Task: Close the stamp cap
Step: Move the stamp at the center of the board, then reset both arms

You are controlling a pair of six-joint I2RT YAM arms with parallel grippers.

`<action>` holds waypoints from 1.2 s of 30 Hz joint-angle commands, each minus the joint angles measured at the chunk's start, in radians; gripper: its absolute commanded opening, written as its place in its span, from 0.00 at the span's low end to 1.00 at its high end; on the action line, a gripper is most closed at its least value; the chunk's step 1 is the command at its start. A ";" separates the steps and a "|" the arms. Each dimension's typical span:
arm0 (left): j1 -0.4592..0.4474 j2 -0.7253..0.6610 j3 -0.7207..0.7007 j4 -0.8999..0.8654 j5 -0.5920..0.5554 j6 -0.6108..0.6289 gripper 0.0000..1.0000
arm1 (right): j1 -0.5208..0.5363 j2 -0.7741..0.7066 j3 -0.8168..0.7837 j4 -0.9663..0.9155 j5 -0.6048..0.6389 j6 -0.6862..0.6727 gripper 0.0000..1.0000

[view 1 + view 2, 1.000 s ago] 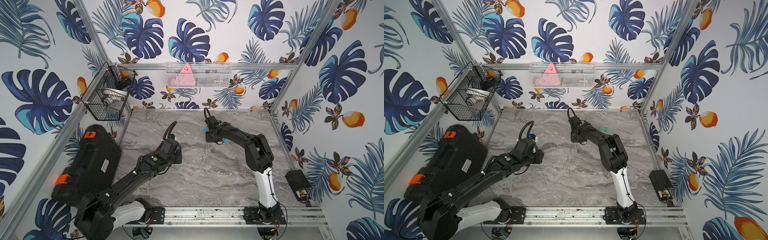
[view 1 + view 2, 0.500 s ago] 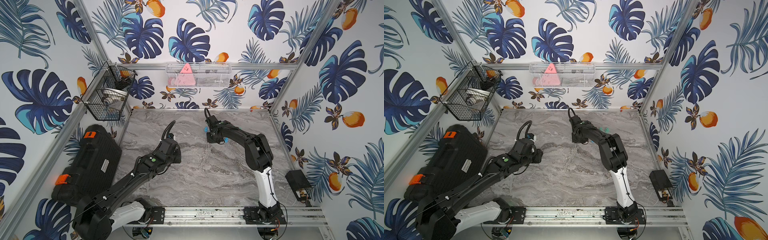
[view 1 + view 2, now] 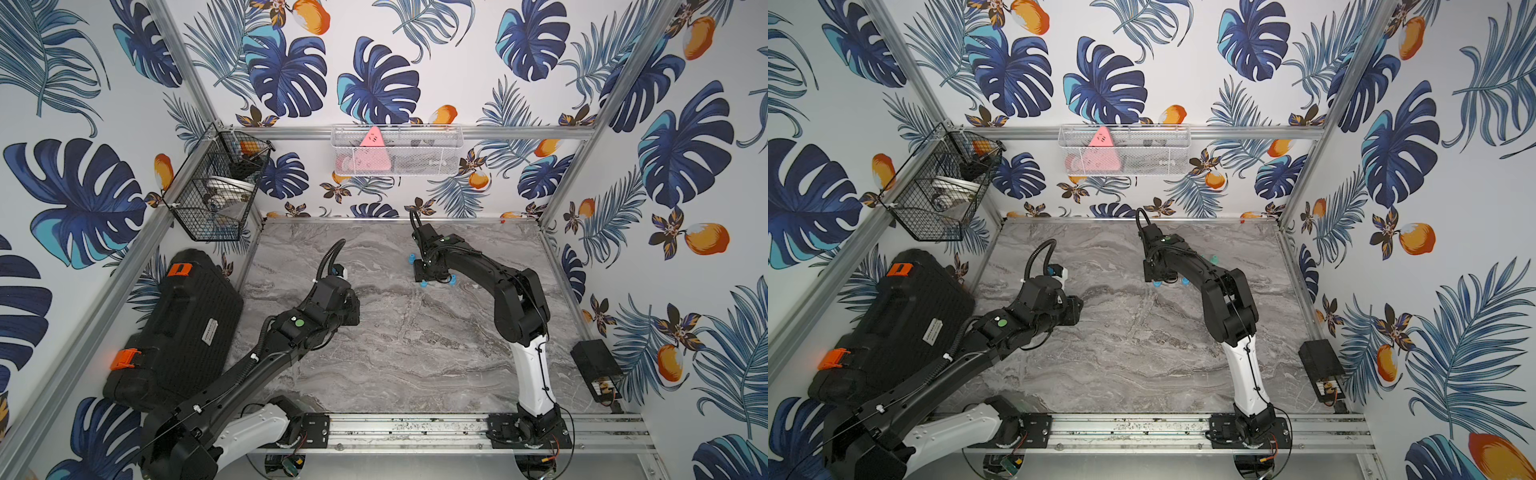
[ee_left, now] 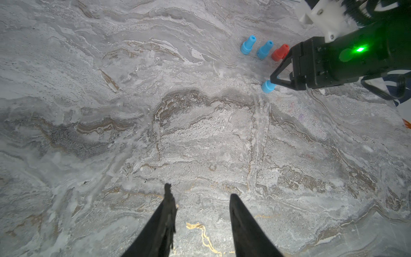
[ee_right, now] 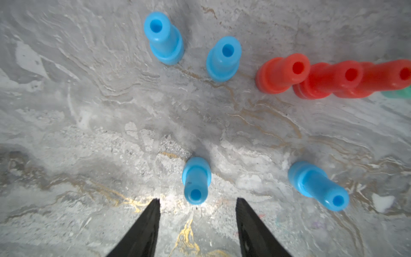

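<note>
A blue stamp (image 5: pixel 196 180) stands upright on the marble table, just past my right gripper's (image 5: pixel 197 199) tips; I cannot tell its cap from its body. The right jaws are open, with a gap on each side of the stamp and nothing gripped. In both top views the same stamp (image 3: pixel 423 284) (image 3: pixel 1157 284) peeks out under the right gripper (image 3: pixel 432 275). The left wrist view shows it (image 4: pixel 268 86) at the right gripper's fingers (image 4: pixel 278 77). My left gripper (image 4: pixel 200 191) hangs over bare marble, well to the left of the stamps, open and empty; from above it (image 3: pixel 352 311) sits mid-table.
Another blue stamp (image 5: pixel 318 187) stands close on the right. Two more blue ones (image 5: pixel 164 40) (image 5: pixel 223 59), three red ones (image 5: pixel 281 72) and a green one (image 5: pixel 398 94) stand in a row farther back. A black case (image 3: pixel 174 324) lies beside the table's left edge.
My right gripper has opened and let go of the blue stamp, which now stands free on the table. The left arm has barely shifted.
</note>
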 commanded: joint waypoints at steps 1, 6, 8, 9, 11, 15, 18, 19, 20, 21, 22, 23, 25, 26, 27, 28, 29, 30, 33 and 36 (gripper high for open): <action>0.001 -0.021 0.019 -0.021 -0.027 0.020 0.46 | 0.008 -0.074 -0.003 -0.029 0.002 -0.001 0.59; 0.002 -0.075 0.046 -0.051 -0.075 0.050 0.51 | 0.010 -0.268 -0.093 -0.013 0.014 0.004 0.66; 0.003 -0.103 0.067 -0.072 -0.108 0.063 0.54 | 0.008 -0.366 -0.159 0.010 0.032 0.007 0.68; 0.003 -0.113 0.077 -0.083 -0.124 0.066 0.55 | 0.008 -0.413 -0.193 0.028 0.038 0.007 0.69; 0.003 -0.141 0.103 -0.105 -0.158 0.072 0.60 | 0.008 -0.525 -0.276 0.064 0.050 0.010 0.73; 0.003 -0.194 0.131 -0.135 -0.196 0.080 0.70 | 0.005 -0.747 -0.438 0.131 0.089 0.027 0.78; 0.003 -0.247 0.130 -0.146 -0.216 0.109 0.76 | 0.004 -0.928 -0.581 0.178 0.130 0.033 0.82; 0.004 -0.263 0.127 -0.151 -0.231 0.116 0.79 | 0.003 -0.989 -0.634 0.193 0.158 0.042 0.83; 0.003 -0.277 0.123 -0.154 -0.239 0.124 0.81 | 0.003 -1.044 -0.679 0.208 0.180 0.049 0.84; 0.003 -0.289 0.118 -0.158 -0.245 0.140 0.84 | 0.004 -1.101 -0.746 0.226 0.209 0.056 0.85; 0.004 -0.300 0.108 -0.156 -0.249 0.155 0.87 | 0.002 -1.152 -0.800 0.238 0.236 0.065 0.88; 0.003 -0.314 0.096 -0.153 -0.258 0.166 0.89 | 0.002 -1.192 -0.838 0.238 0.265 0.077 0.93; 0.003 -0.341 0.052 -0.131 -0.261 0.182 0.98 | 0.001 -1.255 -0.911 0.216 0.348 0.119 1.00; 0.004 -0.349 0.030 -0.115 -0.263 0.184 0.99 | 0.000 -1.278 -0.943 0.210 0.378 0.129 1.00; 0.004 -0.354 -0.004 -0.095 -0.262 0.185 0.99 | 0.000 -1.304 -0.987 0.221 0.409 0.127 1.00; 0.003 -0.356 -0.035 -0.070 -0.259 0.198 0.99 | 0.000 -1.324 -1.028 0.232 0.449 0.133 1.00; 0.004 -0.350 -0.058 -0.050 -0.269 0.202 0.99 | 0.000 -1.344 -1.059 0.244 0.472 0.137 1.00; 0.004 -0.339 -0.086 -0.032 -0.286 0.203 0.99 | 0.000 -1.365 -1.092 0.265 0.489 0.128 1.00; 0.004 -0.279 -0.115 -0.014 -0.361 0.159 0.99 | 0.001 -1.418 -1.158 0.312 0.505 0.095 1.00; 0.004 -0.228 -0.125 0.031 -0.430 0.138 0.99 | 0.001 -1.447 -1.215 0.355 0.515 0.037 1.00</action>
